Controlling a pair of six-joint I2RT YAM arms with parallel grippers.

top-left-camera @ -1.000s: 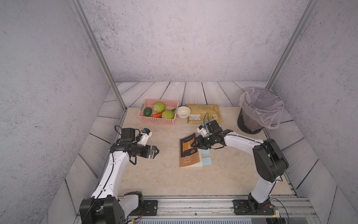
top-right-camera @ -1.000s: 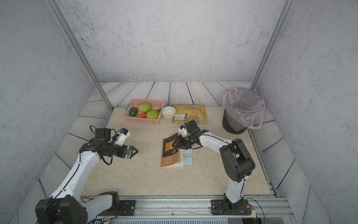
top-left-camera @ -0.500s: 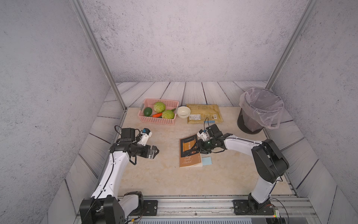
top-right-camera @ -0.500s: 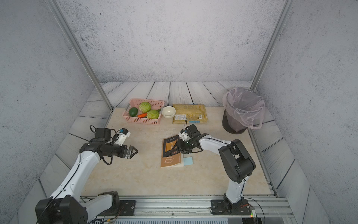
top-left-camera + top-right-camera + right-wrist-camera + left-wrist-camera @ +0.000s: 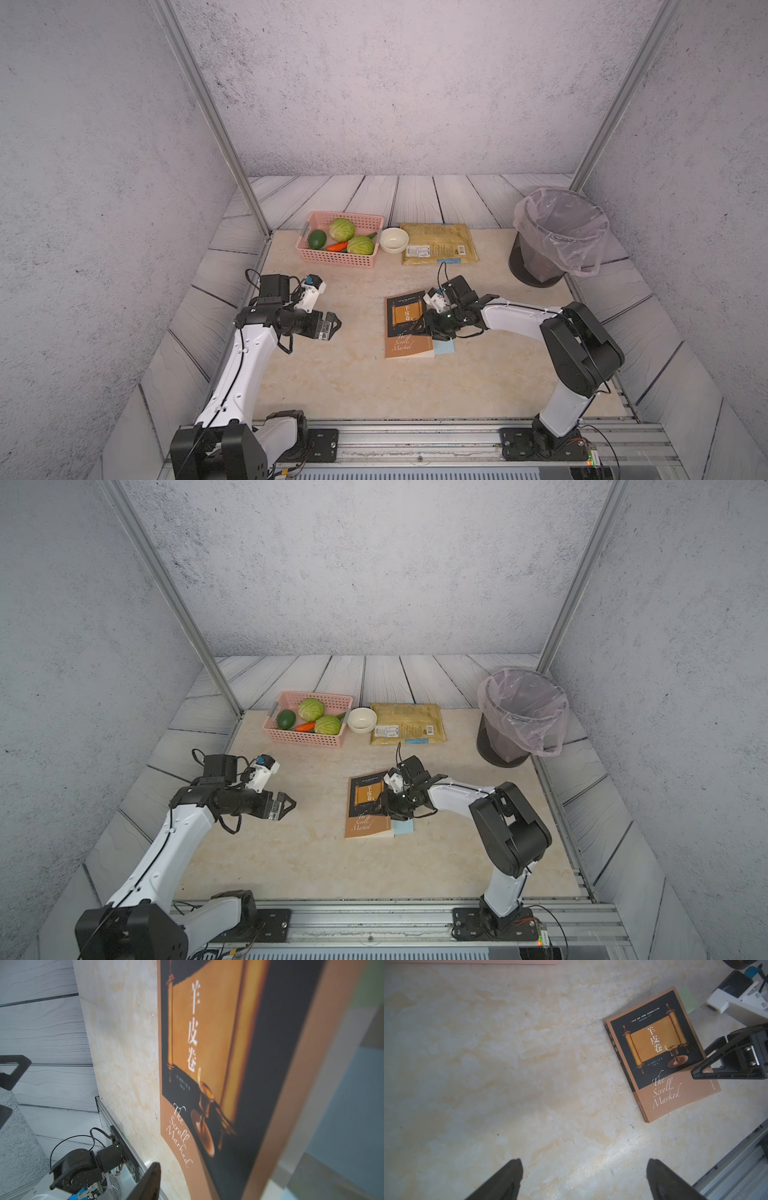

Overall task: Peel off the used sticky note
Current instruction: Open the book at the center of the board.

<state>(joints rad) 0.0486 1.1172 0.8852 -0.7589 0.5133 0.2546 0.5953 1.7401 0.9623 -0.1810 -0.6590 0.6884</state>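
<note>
- A pink basket (image 5: 340,262) at the worktop's back edge holds two cabbages (image 5: 342,229), one avocado (image 5: 317,239) and one carrot (image 5: 337,247); one white bowl (image 5: 394,240) sits just beside it.
- One bag-lined bin (image 5: 536,270) stands by the back right corner, its contents hidden.
- One book (image 5: 405,345) lies mid-worktop, with a blue sticky note (image 5: 444,347) touching its edge near the front corner.
- The right gripper (image 5: 417,328) stoops low over that edge; whether it grips anything I cannot tell.
- The left gripper (image 5: 334,324) hovers tilted downward, jaws spread wide, well apart from the book.
</note>
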